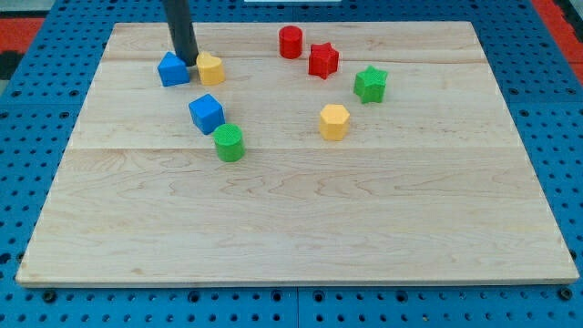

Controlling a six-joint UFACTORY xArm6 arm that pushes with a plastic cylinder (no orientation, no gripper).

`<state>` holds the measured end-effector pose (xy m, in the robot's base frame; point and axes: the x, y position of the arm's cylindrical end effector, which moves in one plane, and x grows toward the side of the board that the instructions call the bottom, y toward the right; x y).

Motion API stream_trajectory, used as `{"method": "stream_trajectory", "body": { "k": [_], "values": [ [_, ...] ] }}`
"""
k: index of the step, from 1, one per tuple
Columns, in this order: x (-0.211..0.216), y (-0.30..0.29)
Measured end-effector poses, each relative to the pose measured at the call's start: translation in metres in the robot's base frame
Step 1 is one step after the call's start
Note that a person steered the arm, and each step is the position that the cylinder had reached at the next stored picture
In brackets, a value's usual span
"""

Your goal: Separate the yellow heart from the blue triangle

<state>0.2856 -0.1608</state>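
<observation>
The wooden board lies on a blue pegboard. My rod comes down at the view's top left, and my tip (a bare end, holding nothing) sits between the blue triangle and the yellow heart, at their upper edges. The two stand just apart. A blue cube and green cylinder lie below them.

Bright, even light; sharp focus, faint shadows
</observation>
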Motion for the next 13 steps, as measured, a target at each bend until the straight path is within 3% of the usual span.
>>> {"method": "stream_trajectory", "body": {
  "k": [1, 4, 5, 8, 10, 12, 13],
  "values": [
    [0.015, 0.005],
    [-0.019, 0.069],
    [0.024, 0.086],
    [0.067, 0.116],
    [0.072, 0.125],
    [0.078, 0.083],
    [0.089, 0.104]
  ]
}}
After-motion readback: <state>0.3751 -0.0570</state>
